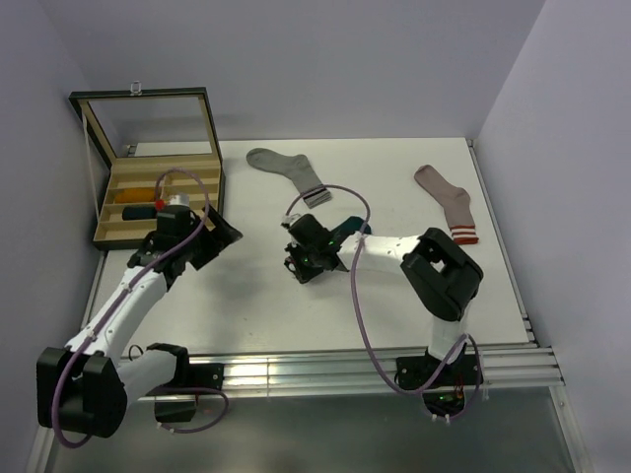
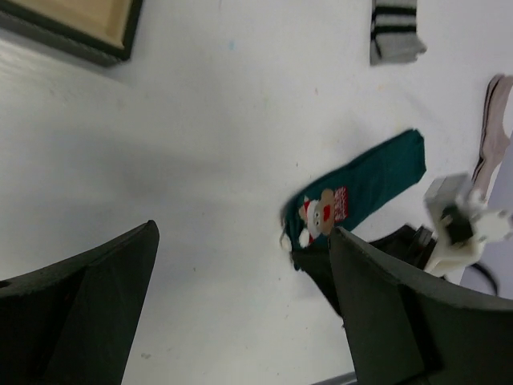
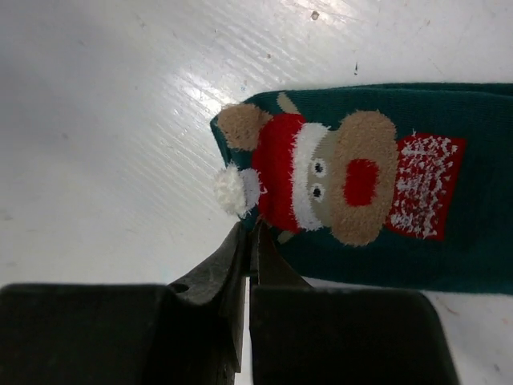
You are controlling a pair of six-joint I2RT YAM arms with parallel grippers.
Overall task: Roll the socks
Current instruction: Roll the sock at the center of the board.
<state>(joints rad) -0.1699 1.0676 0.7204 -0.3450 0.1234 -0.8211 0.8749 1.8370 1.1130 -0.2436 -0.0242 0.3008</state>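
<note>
The right gripper [image 3: 250, 241] is pinched shut on the figure end of the teal sock [image 3: 481, 241], which lies flat on the worktop [image 1: 256, 305] near the grey sock [image 1: 296, 172], probably to start rolling, while the left gripper [image 2: 244, 233] hangs wide open farther from that grey sock.

The teal sock [image 1: 347, 227] lies flat and unrolled near mid-table. 1 reindeer figure [image 3: 321, 176] with a red-white hat and white pompom faces up at its end.
</note>
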